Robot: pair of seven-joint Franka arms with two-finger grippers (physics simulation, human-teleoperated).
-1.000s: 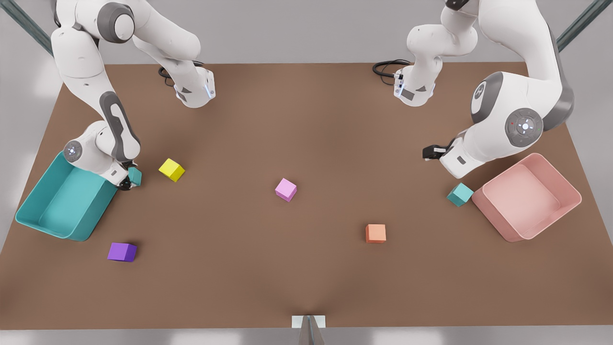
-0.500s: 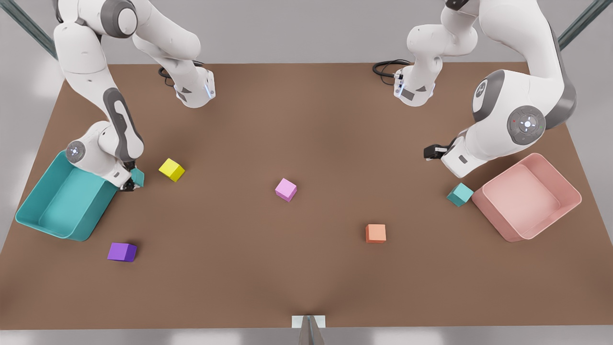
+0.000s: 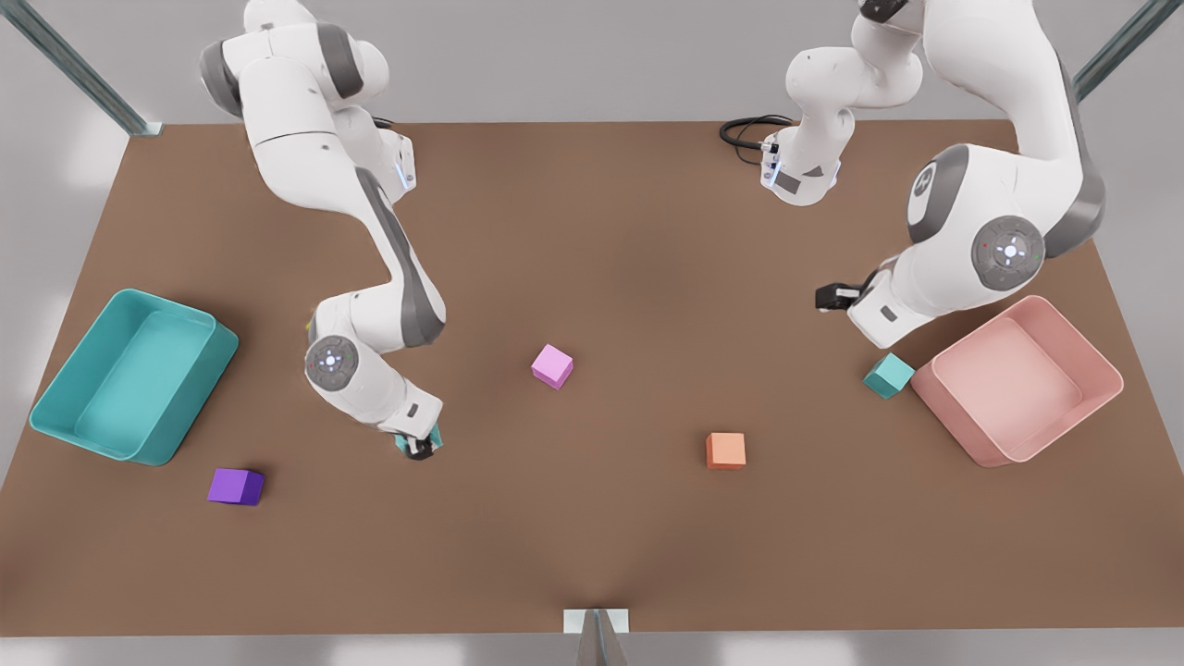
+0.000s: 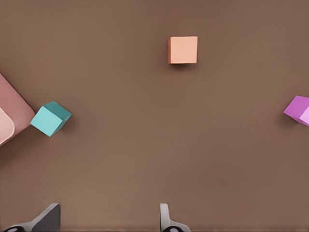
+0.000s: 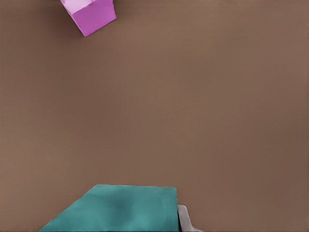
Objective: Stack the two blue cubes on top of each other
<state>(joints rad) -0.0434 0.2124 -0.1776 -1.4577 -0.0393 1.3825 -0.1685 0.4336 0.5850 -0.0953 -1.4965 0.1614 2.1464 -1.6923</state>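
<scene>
Two blue cubes are logged, well apart on the brown table (image 3: 601,231). The first blue cube (image 3: 409,442) is clenched in the right gripper (image 3: 419,447), on the front view's left, between the purple cube (image 3: 235,486) and the orange cube (image 3: 726,450). In the front view only a teal sliver of it is seen beside the dark fingers. The right wrist view shows its broad top face (image 5: 120,210) with one pale finger (image 5: 186,220) pressed against its side, and the pink cube (image 5: 89,14) farther off. Whether this cube is clear of the table cannot be told. The second blue cube (image 3: 889,376) rests on the table on the front view's right, just beside the pink bin (image 3: 953,421). The left wrist view shows this cube (image 4: 49,119) with a narrow gap to the bin's corner (image 4: 7,111). The left gripper (image 4: 107,222) is held above the table near it, fingers spread wide with nothing between them. The teal bin (image 3: 55,370) is recorded at the front view's far left.
</scene>
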